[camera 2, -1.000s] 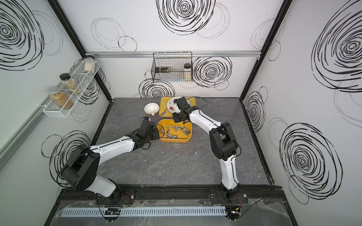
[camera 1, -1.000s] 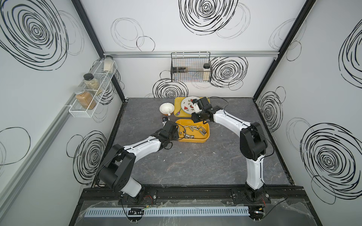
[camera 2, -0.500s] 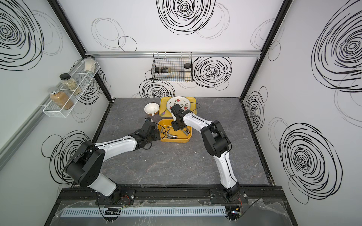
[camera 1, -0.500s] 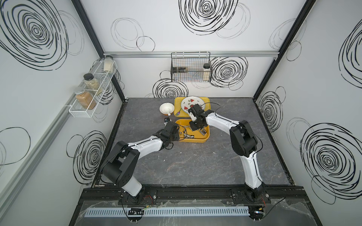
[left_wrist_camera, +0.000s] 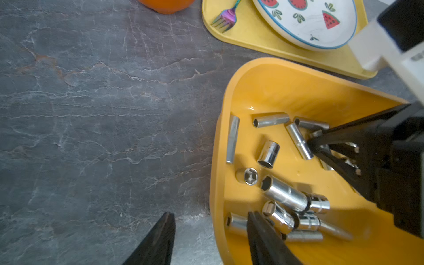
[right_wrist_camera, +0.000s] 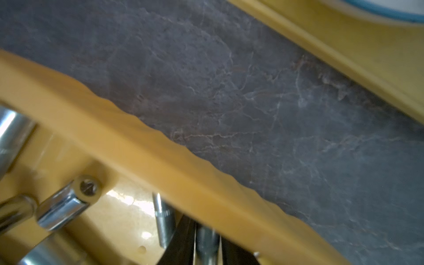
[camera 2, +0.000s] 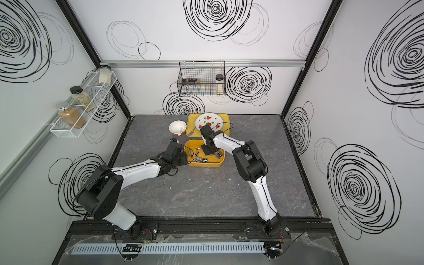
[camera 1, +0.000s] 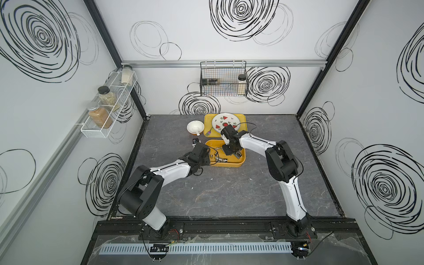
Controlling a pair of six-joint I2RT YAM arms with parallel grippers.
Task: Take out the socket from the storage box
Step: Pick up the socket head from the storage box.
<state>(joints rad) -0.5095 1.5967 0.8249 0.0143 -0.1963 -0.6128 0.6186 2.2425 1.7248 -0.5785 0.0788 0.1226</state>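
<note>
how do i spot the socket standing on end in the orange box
Find the deep orange storage box on the grey table, beside the flat yellow tray holding the watermelon plate. Near its wall on the left arm's side sits a short chrome socket. Unlike its neighbours, which lie on their sides, it stands on end, hex opening up.

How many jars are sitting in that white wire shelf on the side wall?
3. The brown-filled jar sits nearest the front, the black-lidded jar in the middle, the pale jar at the far end. None looks hidden.
</note>
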